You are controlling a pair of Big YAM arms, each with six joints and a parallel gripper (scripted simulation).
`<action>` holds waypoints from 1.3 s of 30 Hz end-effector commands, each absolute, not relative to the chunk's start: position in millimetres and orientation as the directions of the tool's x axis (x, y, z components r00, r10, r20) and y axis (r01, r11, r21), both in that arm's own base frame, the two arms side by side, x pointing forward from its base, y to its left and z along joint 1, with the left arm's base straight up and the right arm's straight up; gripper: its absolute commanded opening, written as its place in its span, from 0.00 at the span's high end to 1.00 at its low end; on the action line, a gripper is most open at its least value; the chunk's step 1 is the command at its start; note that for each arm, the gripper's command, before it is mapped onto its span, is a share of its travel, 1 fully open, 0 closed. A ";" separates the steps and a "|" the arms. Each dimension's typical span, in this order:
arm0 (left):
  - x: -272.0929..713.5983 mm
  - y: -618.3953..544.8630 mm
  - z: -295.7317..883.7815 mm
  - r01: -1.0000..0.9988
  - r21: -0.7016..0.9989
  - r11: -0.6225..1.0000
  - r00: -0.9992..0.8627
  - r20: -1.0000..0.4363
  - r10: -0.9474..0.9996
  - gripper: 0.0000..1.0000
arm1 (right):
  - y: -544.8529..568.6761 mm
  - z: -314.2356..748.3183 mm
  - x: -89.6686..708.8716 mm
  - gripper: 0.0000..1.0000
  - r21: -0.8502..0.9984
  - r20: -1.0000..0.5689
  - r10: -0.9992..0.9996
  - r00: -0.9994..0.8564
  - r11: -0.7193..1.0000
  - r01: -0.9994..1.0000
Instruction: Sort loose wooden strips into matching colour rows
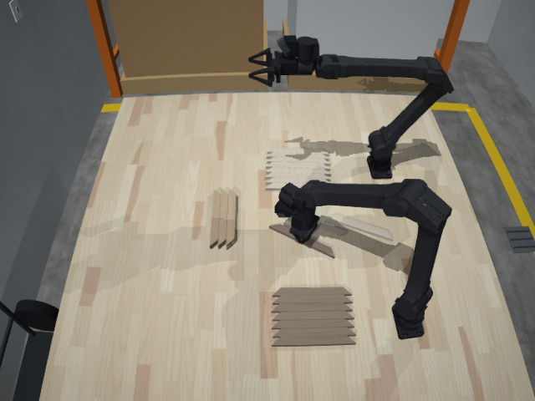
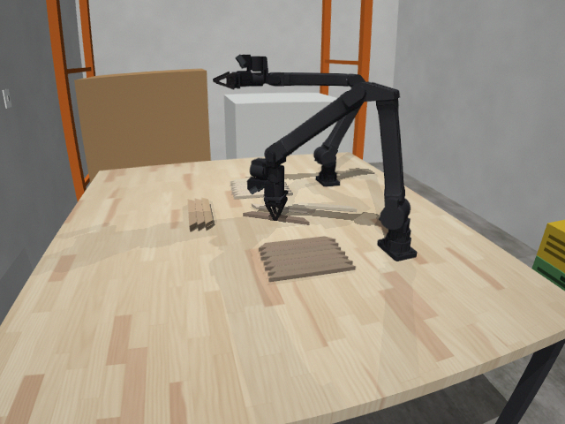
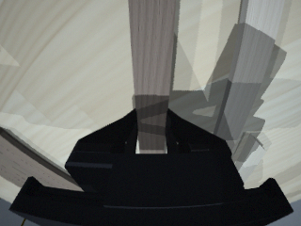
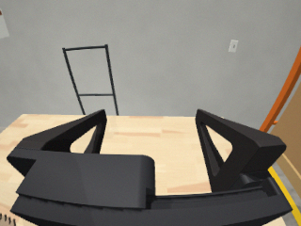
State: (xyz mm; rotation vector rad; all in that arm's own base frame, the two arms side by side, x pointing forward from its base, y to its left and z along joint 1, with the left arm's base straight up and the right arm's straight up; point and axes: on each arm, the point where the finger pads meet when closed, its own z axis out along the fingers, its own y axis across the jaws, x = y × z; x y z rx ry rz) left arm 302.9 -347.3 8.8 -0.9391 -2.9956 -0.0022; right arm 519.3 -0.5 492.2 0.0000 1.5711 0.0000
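A loose dark brown strip [image 1: 322, 250] [image 2: 297, 220] [image 3: 154, 47] lies slanted mid-table. My left gripper [image 1: 302, 240] [image 2: 274, 218] [image 3: 151, 113] points down and is shut on it, a finger along each long side. A loose whitish strip [image 1: 367, 227] [image 2: 328, 208] [image 3: 256, 61] lies beside it; the gripper hides part of this area, and a pale tip shows there. A dark row [image 1: 313, 317] [image 2: 305, 260], a whitish row [image 1: 298, 169] and a mid-brown row [image 1: 215, 215] [image 2: 193, 214] lie around them. My right gripper [image 1: 250, 68] [image 2: 214, 80] [image 4: 150, 114] is open and empty, high up.
The right arm [image 1: 371, 68] [image 2: 310, 79] stretches high over the table's far end. The left arm [image 1: 359, 195] [image 2: 314, 120] reaches over the loose strips. A brown panel [image 1: 185, 38] [image 2: 146, 120] stands beyond the far edge.
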 end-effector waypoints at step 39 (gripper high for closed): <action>318.2 -258.0 56.1 0.282 -0.005 0.959 -0.959 -0.031 0.282 1.00 | -8.2 516.6 523.0 0.00 0.013 -0.999 0.013 0.033 1.000 0.016</action>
